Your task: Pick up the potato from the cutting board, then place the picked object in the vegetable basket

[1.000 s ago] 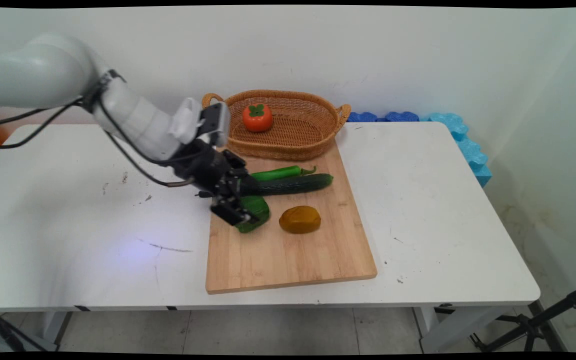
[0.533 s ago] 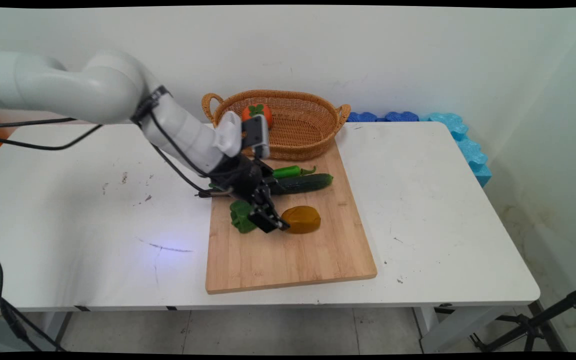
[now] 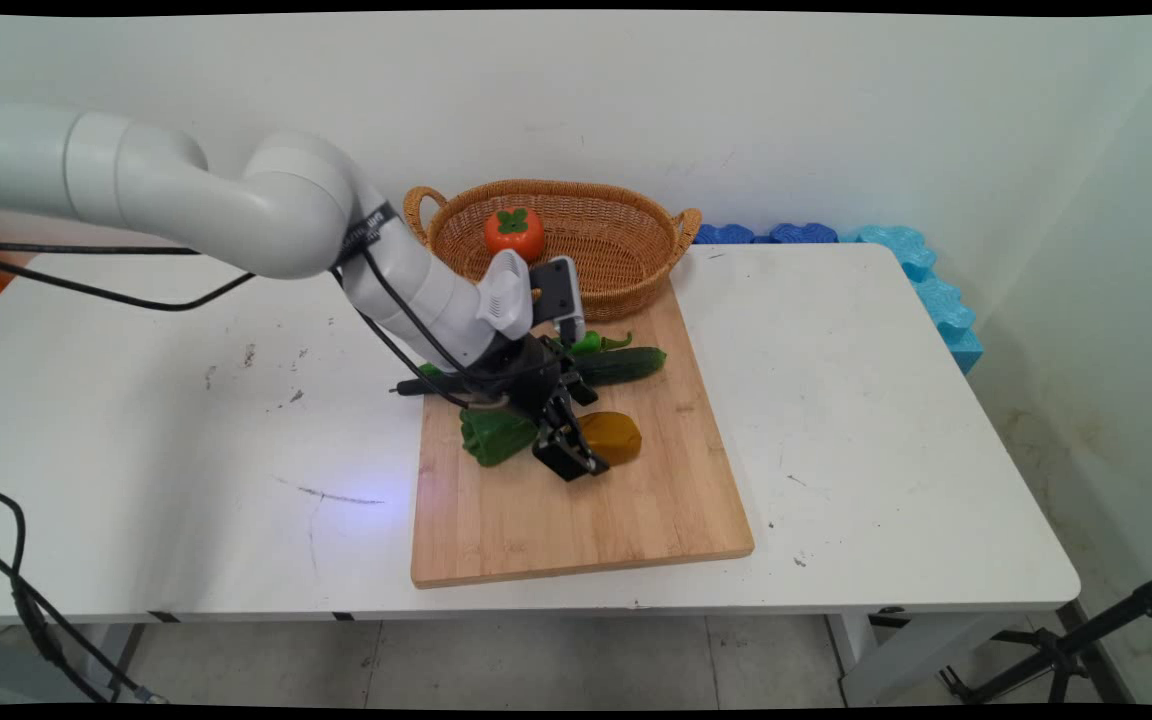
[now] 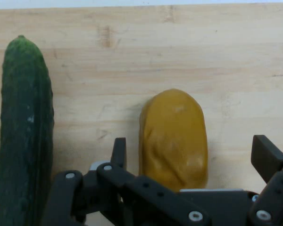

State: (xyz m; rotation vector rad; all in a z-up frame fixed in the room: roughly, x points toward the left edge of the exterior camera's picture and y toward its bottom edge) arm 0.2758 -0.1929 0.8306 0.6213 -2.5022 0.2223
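White table (image 3: 836, 400) carries a wooden board (image 3: 576, 510), where the gripper (image 3: 576, 462) hangs at a yellow-brown potato (image 3: 618, 436), beside a cucumber (image 3: 626, 364). Seen from the hand, spread fingers (image 4: 119, 151) straddle the potato (image 4: 173, 136), its length pointing straight ahead, parallel to the cucumber (image 4: 24, 127).

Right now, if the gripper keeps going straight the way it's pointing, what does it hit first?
Probably the yellow-brown potato: it lies between the open gripper's fingers, on the cutting board.

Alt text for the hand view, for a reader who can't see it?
The open hand straddles a yellow-brown potato lying on a wooden cutting board. A dark green cucumber lies alongside, apart from the potato.
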